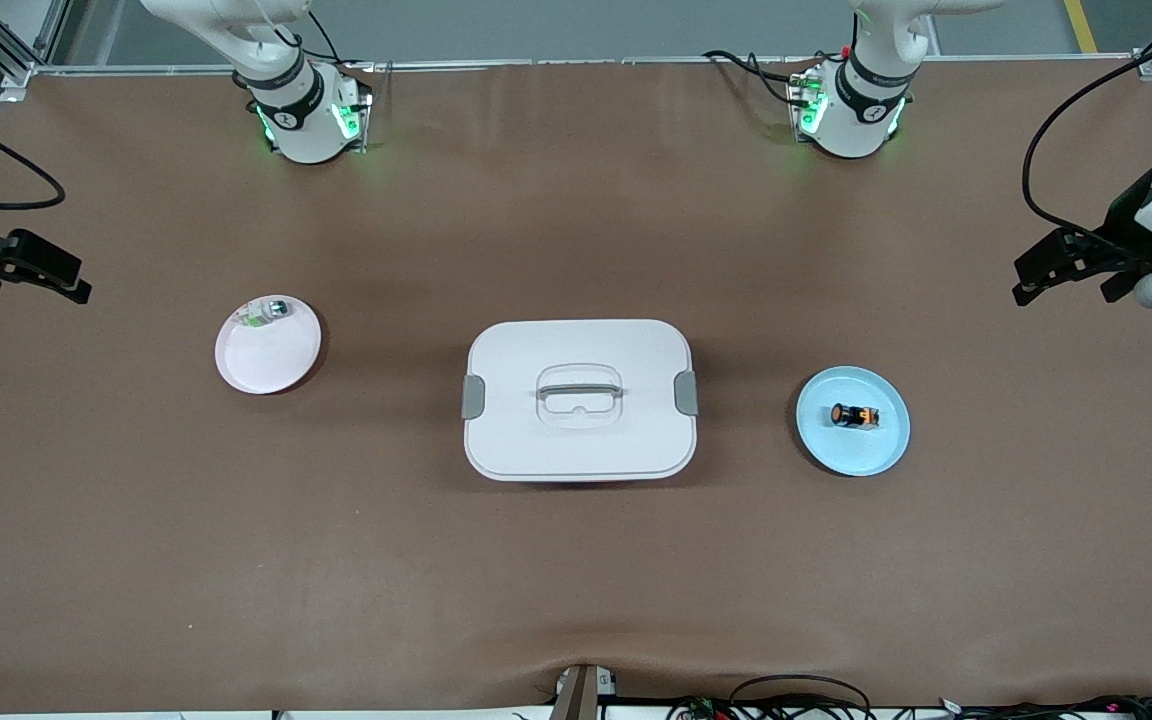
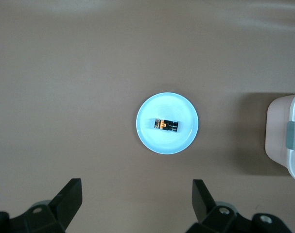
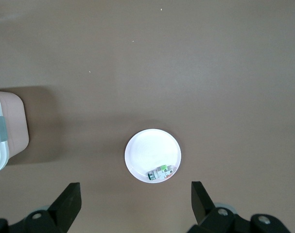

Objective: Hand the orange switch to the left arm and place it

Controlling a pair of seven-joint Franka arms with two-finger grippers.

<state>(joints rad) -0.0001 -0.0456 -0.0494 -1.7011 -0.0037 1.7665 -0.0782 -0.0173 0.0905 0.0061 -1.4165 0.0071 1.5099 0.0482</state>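
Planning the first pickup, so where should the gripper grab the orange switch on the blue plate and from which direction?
Likely from straight above, closing across the middle of the black barrel. The orange switch lies on its side in the blue plate, with bare plate all round it. The left gripper, open, is the closer one.

No words, numbers or brand marks on table, plates or box.

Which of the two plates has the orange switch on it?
The blue plate, toward the left arm's end of the table, holds the orange switch. The pink plate holds a green-and-clear part instead.
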